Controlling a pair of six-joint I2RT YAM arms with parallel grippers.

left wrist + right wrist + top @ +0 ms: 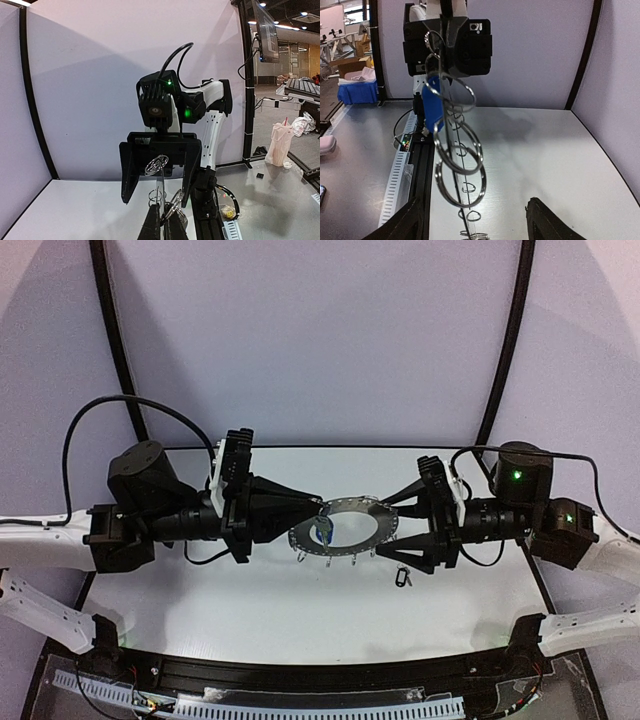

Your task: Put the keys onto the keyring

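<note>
Above the table (250, 590), left gripper (317, 506) holds keyring (345, 545) — blue-tagged key (322, 531) dangling.

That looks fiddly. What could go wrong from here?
The left gripper pinches the keyring by one edge only; if the right gripper, its jaws open around the far edge, closes off-centre, the ring may twist loose. The black-headed key lies on the table, tiny and probably hard to pick up.
</note>
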